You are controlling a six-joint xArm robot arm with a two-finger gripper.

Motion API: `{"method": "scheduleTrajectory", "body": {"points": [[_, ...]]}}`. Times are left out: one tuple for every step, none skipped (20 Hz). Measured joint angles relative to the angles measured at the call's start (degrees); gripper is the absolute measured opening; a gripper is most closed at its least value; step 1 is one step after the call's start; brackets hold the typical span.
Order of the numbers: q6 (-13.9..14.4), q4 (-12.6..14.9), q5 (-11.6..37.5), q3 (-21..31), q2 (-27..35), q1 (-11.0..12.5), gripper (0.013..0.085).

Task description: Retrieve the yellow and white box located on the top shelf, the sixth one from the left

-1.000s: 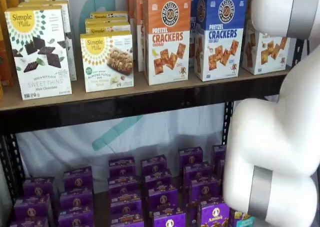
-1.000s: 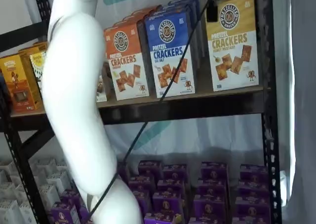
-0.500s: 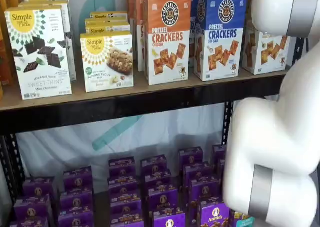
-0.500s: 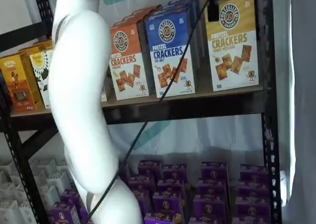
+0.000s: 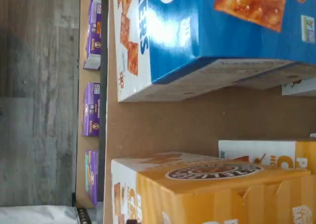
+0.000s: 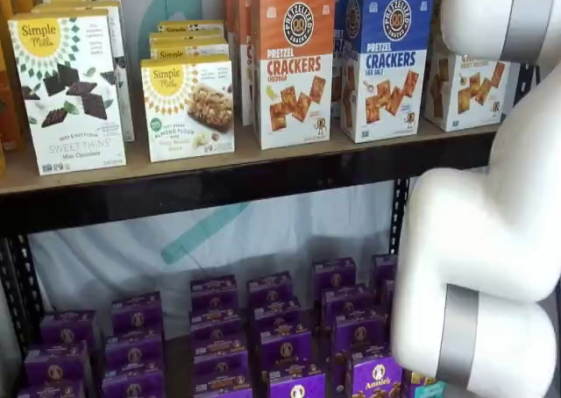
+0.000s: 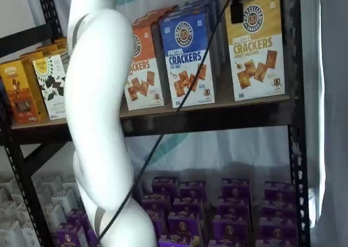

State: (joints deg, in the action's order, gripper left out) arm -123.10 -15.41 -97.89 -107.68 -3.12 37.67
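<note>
None of the retrieval is done: the yellow and white box stands untouched at upper right of the frame on the top shelf, beside the blue carton. Claw hangs before it, jaws closed, holding nothing. Approach, grasp, withdrawal remain.

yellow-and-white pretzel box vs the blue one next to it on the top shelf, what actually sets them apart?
Colour: the yellow and white box has a mustard top over a white lower half; the blue box has a blue top over white.
Flavour line: the yellow one reads Honey Mustard, the blue one Sea Salt.
Place: the yellow one stands by the upright, the blue one beside the orange box.
Shared: both stand upright on the top shelf, with round logo and pictured crackers.
</note>
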Motion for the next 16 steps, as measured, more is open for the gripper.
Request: {"method": "scheduleTrajectory", "body": {"points": [[0.10, 0.40, -0.09, -0.16, 0.12, -0.23, 0.0850], [0.19, 0.95, -0.22, -0.32, 0.23, -0.52, 0.0850], [0.26, 1.49, -0.25, -0.34, 0.26, -0.79, 0.0850], [0.29, 1.94, -0.22, -0.31, 0.26, -0.99, 0.0850], [0.34, 2.42, -0.25, -0.32, 0.27, -1.21, 0.0850], [0.41, 3.06, -0.41, -0.43, 0.36, -1.48, 0.0850], [0.44, 3.51, -0.43, -0.43, 0.37, -1.68, 0.0850], [0.48, 4.02, -0.44, -0.40, 0.39, -1.90, 0.0850], [0.50, 4.32, -0.36, -0.32, 0.37, -2.04, 0.0850], [0.53, 4.56, -0.37, -0.33, 0.40, -2.14, 0.0850], [0.59, 4.89, -0.53, -0.50, 0.55, -2.29, 0.0850], [0.65, 5.21, -0.74, -0.75, 0.73, -2.43, 0.0850], [0.71, 5.54, -1.02, -1.07, 0.94, -2.58, 0.0850], [0.76, 5.84, -1.19, -1.36, 1.13, -2.70, 0.0850], [0.80, 6.21, -1.36, -1.76, 1.40, -2.85, 0.0850], [0.86, 6.46, -1.74, -2.33, 1.74, -2.95, 0.0850]]}}
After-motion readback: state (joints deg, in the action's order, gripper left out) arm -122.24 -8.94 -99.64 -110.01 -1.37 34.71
